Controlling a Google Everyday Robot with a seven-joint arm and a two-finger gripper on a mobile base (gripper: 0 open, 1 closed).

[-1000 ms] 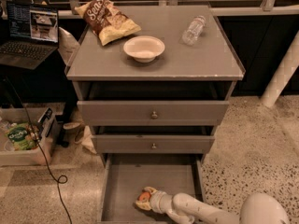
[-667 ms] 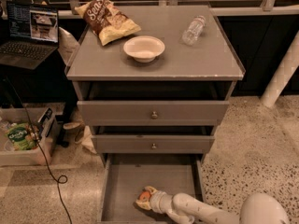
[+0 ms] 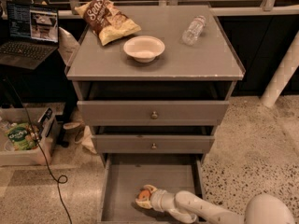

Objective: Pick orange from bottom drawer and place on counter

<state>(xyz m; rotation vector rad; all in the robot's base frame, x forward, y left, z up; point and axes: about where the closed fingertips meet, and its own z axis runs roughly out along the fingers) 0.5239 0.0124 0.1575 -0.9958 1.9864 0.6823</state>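
Robot's gripper [image 3: 145, 196] sits low in the open btm drawer [image 3: 125, 180], near its front centre, fingers clasped on the orange [image 3: 143, 195], one pale finger above the fruit and one below. The white arm [image 3: 196, 207] reaches in from the lower right, w/ a rounded white part of the robot at the picture's corner. Orange rests on or just off the drawer floor; cannot tell which. Compared w/ a second ago, little has changed: gripper, orange and arm hold approx. the same spot in the drawer, and the fruit has not been raised. Two upper drawers [image 3: 152, 112] stay slightly open. On the counter [image 3: 201, 62], nothing has shifted: white bowl [image 3: 144, 48] near the centre, chip bag [image 3: 108, 20] at back left, clear bottle [image 3: 193, 30] lying on its side at back right, the bowl close to the chip bag, the bottle apart from both. An open laptop [image 3: 29, 34] glows at left of the cabinet.
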